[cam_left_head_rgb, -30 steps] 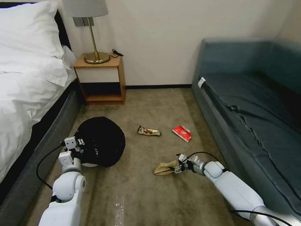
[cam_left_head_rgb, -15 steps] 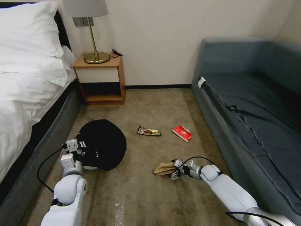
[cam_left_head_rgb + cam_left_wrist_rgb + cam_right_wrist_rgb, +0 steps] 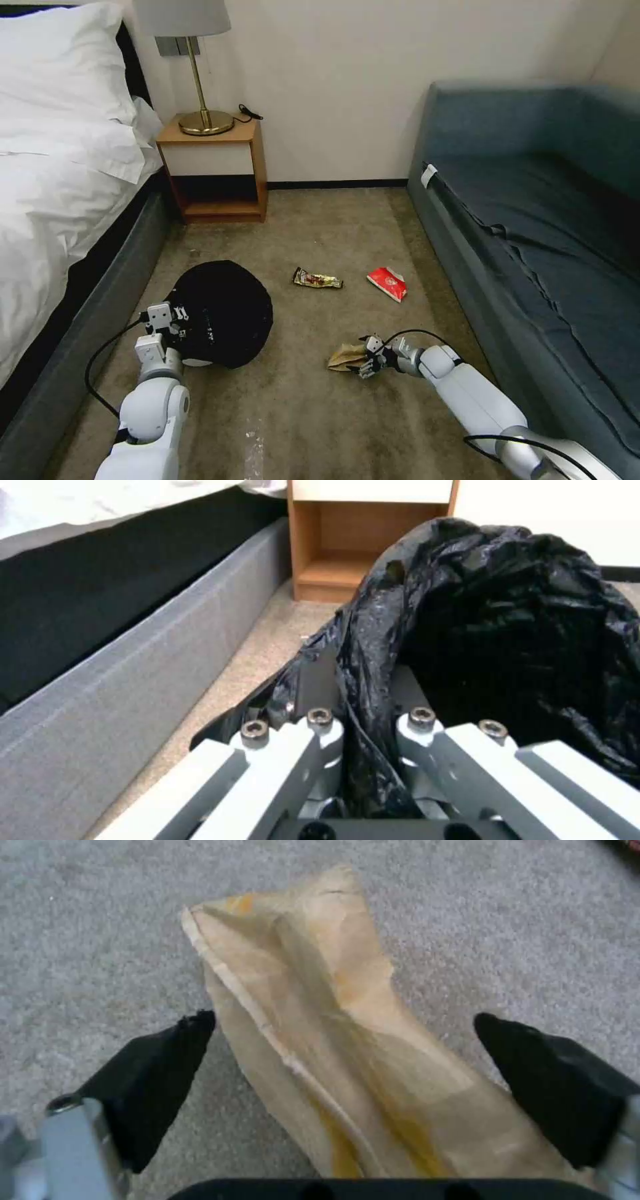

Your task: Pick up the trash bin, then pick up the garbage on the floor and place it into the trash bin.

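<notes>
Your left gripper (image 3: 175, 319) is clenched on the trash bin (image 3: 223, 313), which sits low over the floor (image 3: 300, 413) beside the bed (image 3: 60, 200); in the left wrist view the two fingers (image 3: 313, 680) pinch a fold of the crinkly black bag (image 3: 507, 625) draped over the rim, with the wooden nightstand (image 3: 360, 540) beyond it (whether the bin's base touches the carpet, you cannot tell from these views). Your right gripper (image 3: 363, 363) is down at the carpet on the side of the bin away from the bed, at the end of the crumpled brown paper (image 3: 345, 357). In the right wrist view its black fingers (image 3: 160, 1075) are spread wide, one on each side of the paper (image 3: 333, 1040), and neither is pressing on it, so the paper lies loose on the floor. Farther forward, you can see the gold-brown snack wrapper (image 3: 317, 279) and, toward the blue sofa, the red-and-white packet (image 3: 388, 283), both lying flat on the carpet and well apart from either gripper.
</notes>
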